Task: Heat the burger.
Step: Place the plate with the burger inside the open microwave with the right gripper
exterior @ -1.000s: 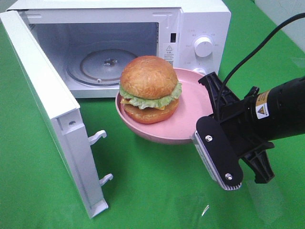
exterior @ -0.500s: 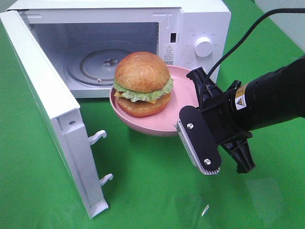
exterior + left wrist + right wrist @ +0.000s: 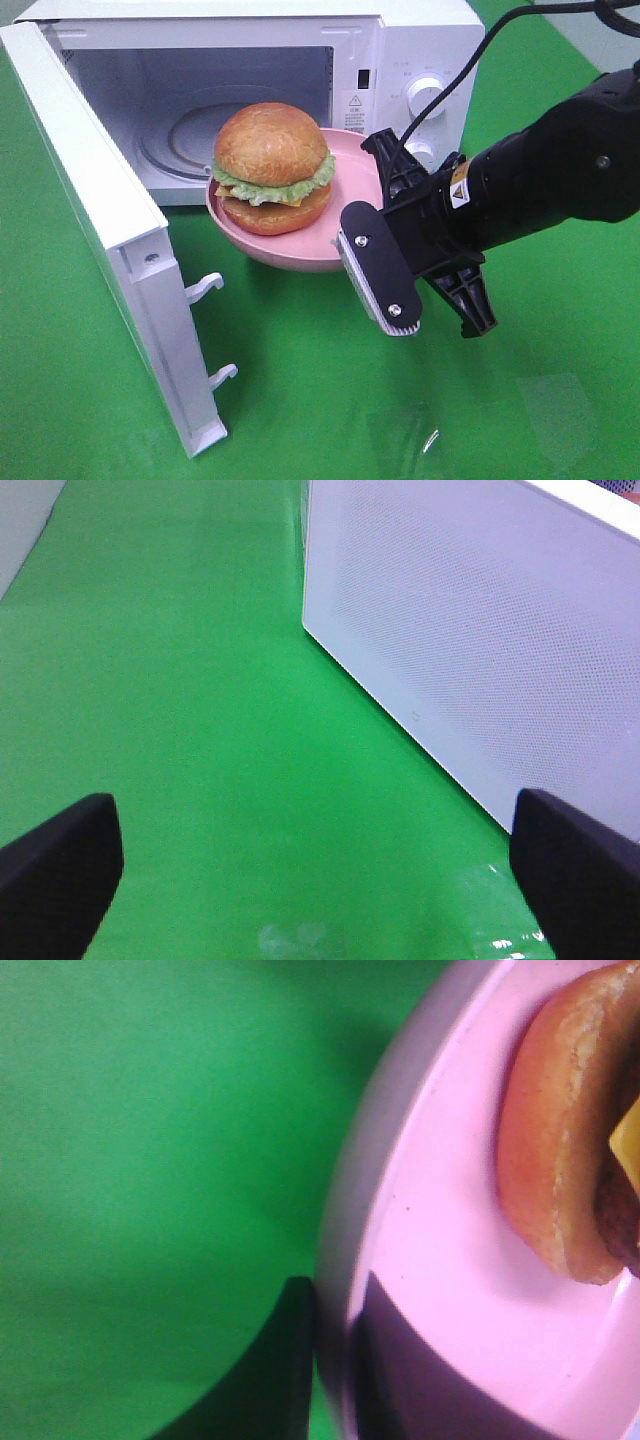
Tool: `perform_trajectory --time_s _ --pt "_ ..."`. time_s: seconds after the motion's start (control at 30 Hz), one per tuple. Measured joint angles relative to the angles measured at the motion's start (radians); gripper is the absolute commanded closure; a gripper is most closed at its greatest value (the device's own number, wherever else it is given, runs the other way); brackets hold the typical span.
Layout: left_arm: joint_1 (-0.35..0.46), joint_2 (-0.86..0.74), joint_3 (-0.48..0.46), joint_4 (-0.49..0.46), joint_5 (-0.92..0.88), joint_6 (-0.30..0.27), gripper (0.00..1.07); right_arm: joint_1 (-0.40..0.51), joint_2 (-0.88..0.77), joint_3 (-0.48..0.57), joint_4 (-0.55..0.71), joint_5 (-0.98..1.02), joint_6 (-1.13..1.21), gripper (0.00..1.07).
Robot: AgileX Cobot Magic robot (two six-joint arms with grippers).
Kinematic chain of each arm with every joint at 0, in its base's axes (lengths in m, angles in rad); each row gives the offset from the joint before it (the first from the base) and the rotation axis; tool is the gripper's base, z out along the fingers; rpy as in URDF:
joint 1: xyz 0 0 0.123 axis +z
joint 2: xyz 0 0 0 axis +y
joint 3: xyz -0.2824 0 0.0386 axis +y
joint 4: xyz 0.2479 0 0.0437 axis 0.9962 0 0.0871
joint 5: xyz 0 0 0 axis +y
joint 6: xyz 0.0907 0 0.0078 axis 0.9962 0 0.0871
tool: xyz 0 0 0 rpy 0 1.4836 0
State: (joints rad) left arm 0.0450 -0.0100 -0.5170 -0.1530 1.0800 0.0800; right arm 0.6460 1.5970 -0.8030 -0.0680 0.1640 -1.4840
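Exterior high view: the burger sits upright on the pink plate, which is raised off the green desk just in front of the open microwave. The cavity and its turntable lie far and left of the plate, so the coming move is judged to be an insertion along that line, clear of the door at left. The right hand is narrow, clamped on the plate's right rim. The left hand is wide, holds nothing, and has no burger in its view.
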Motion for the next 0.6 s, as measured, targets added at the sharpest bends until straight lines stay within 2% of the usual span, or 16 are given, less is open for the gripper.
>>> perform_trajectory --time_s 0.6 --pt "0.000 0.000 0.000 0.000 0.000 0.000 0.06 0.009 0.113 -0.137 -0.006 0.014 0.004 1.05"
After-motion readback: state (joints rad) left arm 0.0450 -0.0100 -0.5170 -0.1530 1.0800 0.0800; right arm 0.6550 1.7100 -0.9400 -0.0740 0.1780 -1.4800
